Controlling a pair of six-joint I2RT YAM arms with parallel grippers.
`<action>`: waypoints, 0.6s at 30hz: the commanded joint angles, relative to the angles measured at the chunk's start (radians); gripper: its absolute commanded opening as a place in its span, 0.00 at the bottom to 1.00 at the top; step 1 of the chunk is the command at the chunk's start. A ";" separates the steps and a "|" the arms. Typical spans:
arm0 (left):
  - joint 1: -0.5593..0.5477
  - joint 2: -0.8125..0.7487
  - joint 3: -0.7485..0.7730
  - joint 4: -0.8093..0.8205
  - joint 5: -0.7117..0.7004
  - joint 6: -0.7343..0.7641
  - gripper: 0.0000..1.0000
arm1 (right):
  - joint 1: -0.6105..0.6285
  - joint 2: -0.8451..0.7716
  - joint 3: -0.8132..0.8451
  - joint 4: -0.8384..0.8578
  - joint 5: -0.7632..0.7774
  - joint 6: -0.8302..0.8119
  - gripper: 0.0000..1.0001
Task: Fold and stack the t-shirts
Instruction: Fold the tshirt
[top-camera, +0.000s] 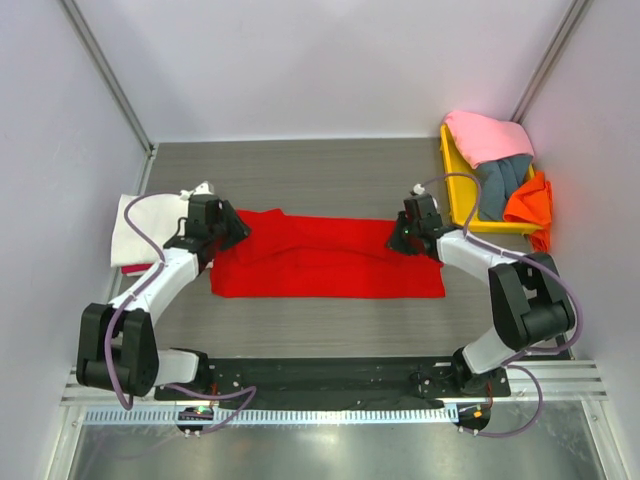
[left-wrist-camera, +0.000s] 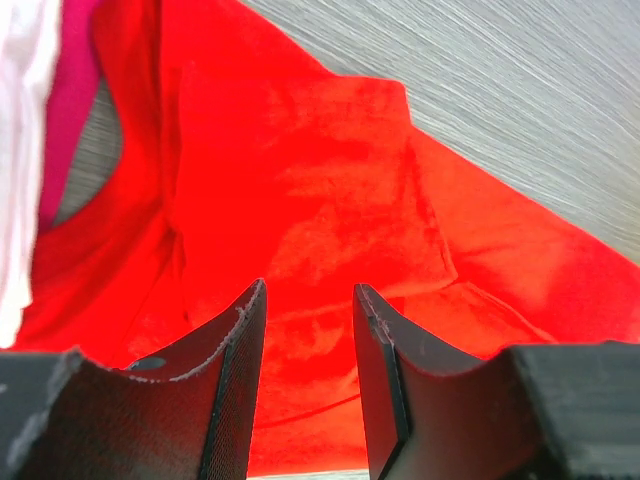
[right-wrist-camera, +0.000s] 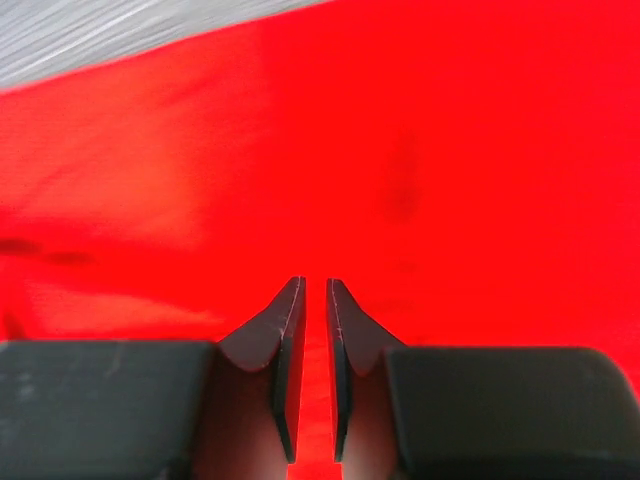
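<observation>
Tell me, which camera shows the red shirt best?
The top view: the whole red shirt shows there, laid out wide. The left wrist view catches only one folded end; the right wrist view, just a plain red patch up close.

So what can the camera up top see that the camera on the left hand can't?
Only the top camera shows the yellow tray holding the pink shirt, grey-blue shirt and orange shirt, plus the right gripper. Only the left wrist camera shows, close up, the left gripper with its two fingers standing apart and a folded flap of cloth beyond them. Both show the red shirt, the white shirt beside it and the grey table.
</observation>
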 joint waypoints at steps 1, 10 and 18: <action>-0.002 0.009 0.025 0.018 0.053 -0.036 0.41 | 0.047 0.036 0.083 0.135 -0.190 0.005 0.20; -0.004 -0.072 -0.053 0.044 0.039 -0.030 0.41 | 0.131 0.352 0.391 0.263 -0.431 0.060 0.42; -0.002 -0.158 -0.099 0.015 0.030 -0.021 0.42 | 0.205 0.536 0.516 0.257 -0.464 0.115 0.29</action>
